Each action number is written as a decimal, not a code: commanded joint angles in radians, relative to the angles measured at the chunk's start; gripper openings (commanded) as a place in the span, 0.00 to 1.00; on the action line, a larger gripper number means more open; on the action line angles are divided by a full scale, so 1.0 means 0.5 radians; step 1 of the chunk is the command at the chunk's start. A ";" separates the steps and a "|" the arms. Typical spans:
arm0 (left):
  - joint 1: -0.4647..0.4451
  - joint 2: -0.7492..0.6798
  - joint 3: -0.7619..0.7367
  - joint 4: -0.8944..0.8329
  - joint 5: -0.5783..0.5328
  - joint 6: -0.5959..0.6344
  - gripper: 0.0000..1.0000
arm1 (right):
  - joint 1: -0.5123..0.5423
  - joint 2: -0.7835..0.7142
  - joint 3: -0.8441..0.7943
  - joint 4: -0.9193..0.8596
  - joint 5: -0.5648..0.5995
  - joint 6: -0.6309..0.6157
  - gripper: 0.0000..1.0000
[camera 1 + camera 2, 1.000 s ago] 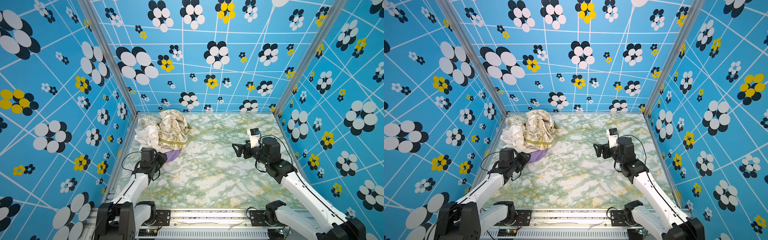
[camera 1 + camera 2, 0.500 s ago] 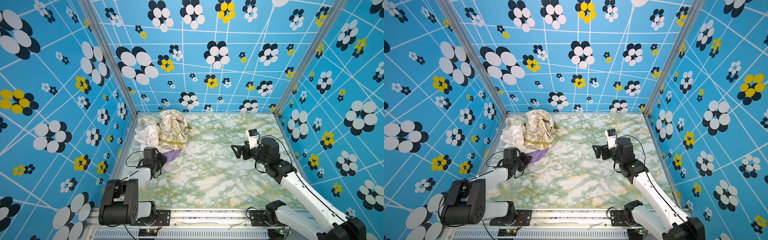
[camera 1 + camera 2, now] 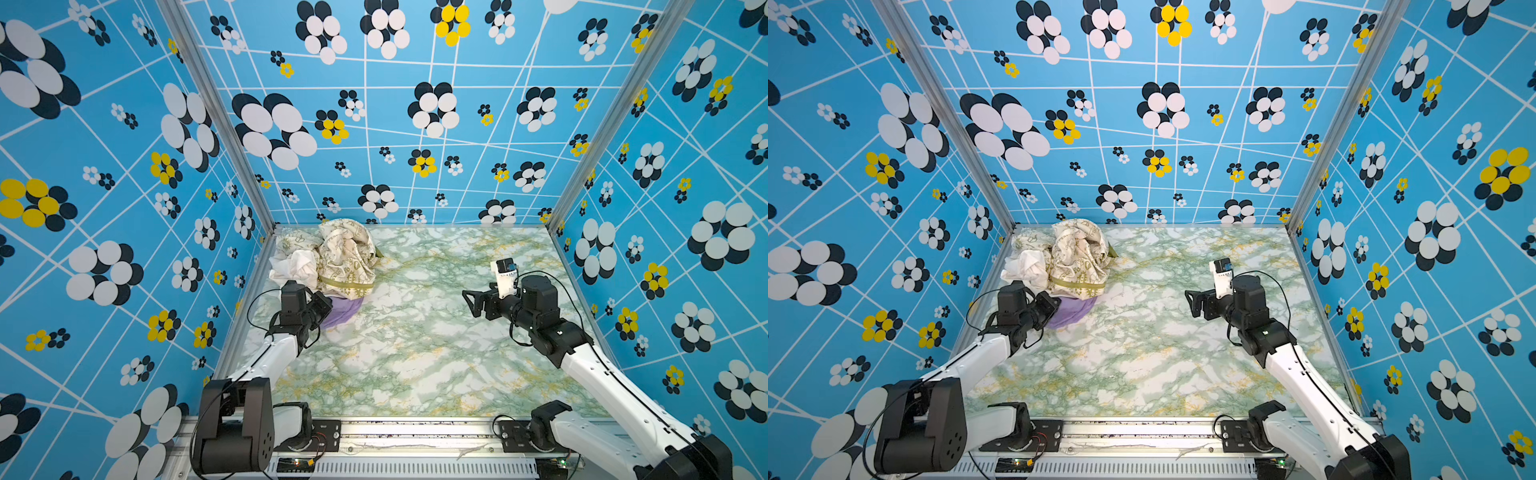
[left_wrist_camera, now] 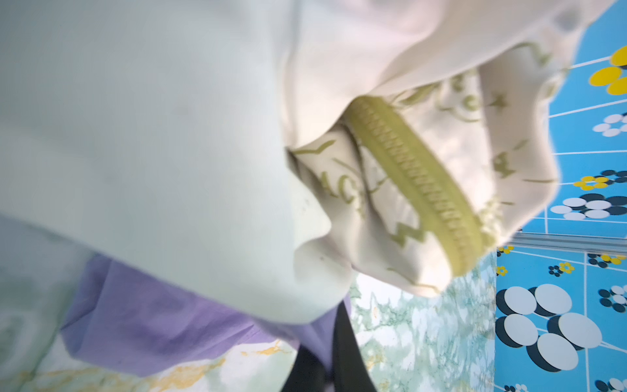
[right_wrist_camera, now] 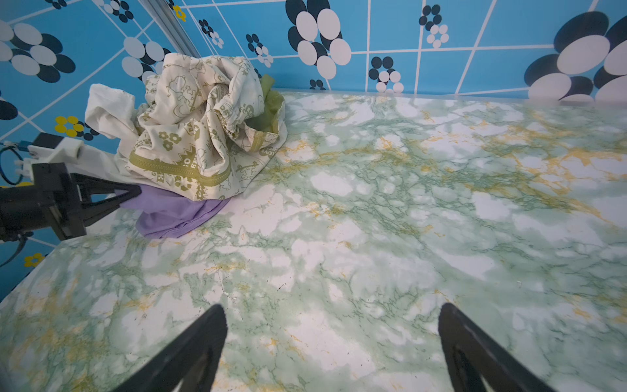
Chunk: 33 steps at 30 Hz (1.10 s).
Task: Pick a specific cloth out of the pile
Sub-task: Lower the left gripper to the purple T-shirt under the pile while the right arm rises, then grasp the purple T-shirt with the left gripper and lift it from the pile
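The cloth (image 3: 347,314), plain lilac, lies at the bottom of the pile (image 3: 328,266) in the far left corner of the marble-patterned table (image 3: 415,353) in both top views. Its near edge spreads out onto the tabletop. The pile counts three cloths: one white cloth (image 3: 297,266), one cream printed cloth (image 3: 347,253) and the lilac one. Two grippers show. The left gripper (image 3: 327,306) meets the lilac edge. The right gripper (image 3: 467,300) hangs well apart over bare table.

In the left wrist view the cloth sits under the white cloth, and lilac fabric lies against a black finger (image 4: 342,353). The cream print shows the letters "AC" beside an olive band; the rest is too blurred to read.

In the right wrist view the left gripper's jaws are pressed together to a point at the lilac edge, seemingly pinching it. The right gripper's own jaws stand wide apart with nothing between them. Lettering on the cream printed cloth is broken by folds and gives no whole word.
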 commanded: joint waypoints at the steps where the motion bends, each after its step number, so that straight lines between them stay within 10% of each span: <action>1: 0.012 -0.133 0.155 -0.156 0.041 0.093 0.00 | 0.018 -0.025 0.017 -0.033 0.022 -0.035 0.99; 33: 0.021 -0.170 1.567 -1.076 -0.001 0.527 0.00 | 0.018 -0.034 0.069 -0.087 0.028 -0.033 0.99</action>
